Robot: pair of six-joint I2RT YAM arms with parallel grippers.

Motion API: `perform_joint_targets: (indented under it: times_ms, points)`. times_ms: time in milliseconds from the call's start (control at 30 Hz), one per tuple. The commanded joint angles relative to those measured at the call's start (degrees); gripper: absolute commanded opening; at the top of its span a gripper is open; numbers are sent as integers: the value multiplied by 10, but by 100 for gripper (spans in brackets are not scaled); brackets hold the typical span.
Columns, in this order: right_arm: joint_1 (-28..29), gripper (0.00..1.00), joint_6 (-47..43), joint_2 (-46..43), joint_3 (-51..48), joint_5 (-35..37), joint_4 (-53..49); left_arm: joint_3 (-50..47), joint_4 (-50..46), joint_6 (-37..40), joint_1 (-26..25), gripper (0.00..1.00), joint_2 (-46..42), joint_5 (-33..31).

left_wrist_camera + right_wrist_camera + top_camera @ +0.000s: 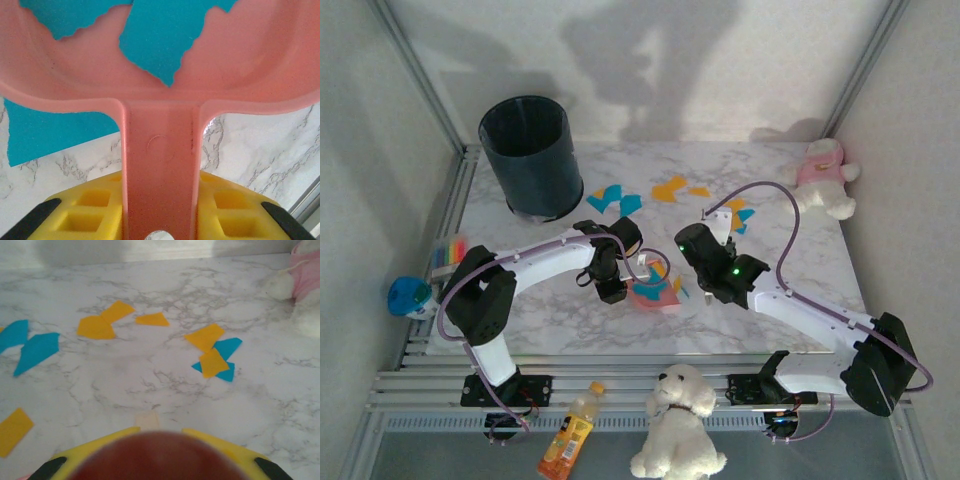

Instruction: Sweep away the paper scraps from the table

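Worktop: white marble, most paper lying on the far half. Bin stood at the far left corner, close behind the left arm.

Dustpan sat near the middle of the worktop, between the two arms. Left gripper was clamped narrow on the dustpan handle, yellow fingers either side of it. Right gripper was closed, with a blurred reddish thing between the fingers. Looked held, but I couldn't tell what it was.

Scraps: orange and teal groups lay beyond both grippers, plus an orange/teal cluster to the right. A couple of teal pieces were in the pan. One teal piece lay flat on the worktop, partly under the pan's rear edge. My read is the task was partly done, with most scraps left.

Risks as I saw them:
- Pan tips on lift and the loose pieces slide out, since nothing retains them.
- Thin paper slips under the pan lip instead of riding in if the lip isn't flat on the worktop.
- The piece under the pan gets dragged or missed.
- The grippers were near each other, so a sweep toward the pan could clash the arms.
- A fast stroke flicks light scraps off the edge.
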Motion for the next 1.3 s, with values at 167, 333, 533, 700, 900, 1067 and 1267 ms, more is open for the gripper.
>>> perform_joint_targets:
  times_ms: [167, 333, 533, 700, 900, 1067, 1267]
  points:
    - [-2, 0, 32, 2, -27, -58, 35, 2, -32, 7, -5, 0, 2, 18]
    - [-2, 0, 34, 14, -29, -98, 81, 2, -31, 5, -4, 0, 3, 19]
    - [-2, 0, 42, 20, -25, -125, 111, 2, -28, 4, -5, 0, 4, 16]
    - [-2, 0, 37, 25, -19, -138, 130, 4, -29, 4, -4, 0, 8, 13]
    - [-1, 0, 16, 29, -6, -145, 141, 6, -25, 5, -5, 0, 12, 15]
    - [-1, 0, 6, 30, 1, -152, 154, 6, -22, 5, -5, 0, 12, 17]
    - [0, 0, -4, 18, 14, -143, 144, 4, -22, 4, -4, 0, 10, 5]
